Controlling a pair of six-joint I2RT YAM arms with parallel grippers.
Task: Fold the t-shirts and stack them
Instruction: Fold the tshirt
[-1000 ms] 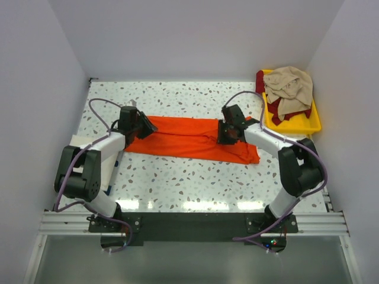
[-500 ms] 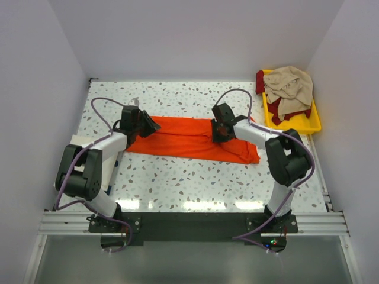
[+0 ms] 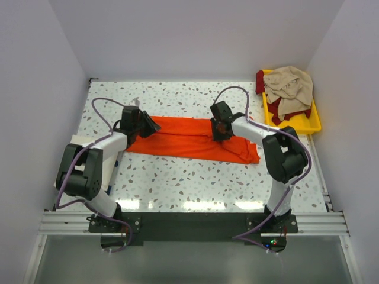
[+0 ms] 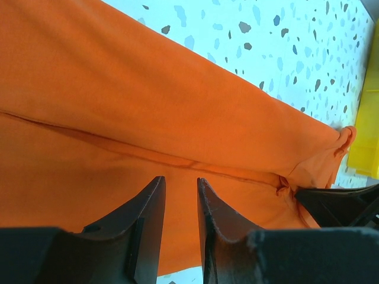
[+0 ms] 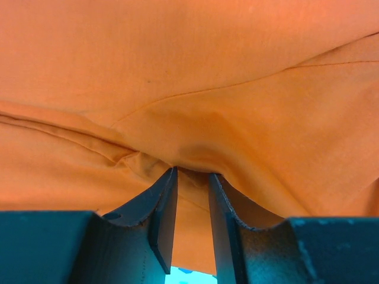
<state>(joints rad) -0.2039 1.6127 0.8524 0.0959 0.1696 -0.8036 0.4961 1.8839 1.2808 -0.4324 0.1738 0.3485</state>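
The orange t-shirt [image 3: 183, 137] lies as a long band across the middle of the table; it also shows in the left wrist view [image 4: 148, 89] and the right wrist view [image 5: 207, 59]. My left gripper [image 3: 147, 125] is above its left part, jaws slightly open with nothing between them [image 4: 180, 180]. My right gripper [image 3: 218, 126] is at a fold inside the shirt, right of the middle, jaws slightly open. A beige t-shirt [image 3: 289, 86] lies heaped over a dark red one [image 3: 275, 110] in the tray.
The yellow tray [image 3: 314, 123] stands at the far right corner. A pale flat thing [image 3: 76, 141] lies at the left edge, partly under my left arm. White walls close in the table on three sides.
My right gripper has come down a little and turned slightly. The left gripper has barely moved. The shirt's outline is much the same.
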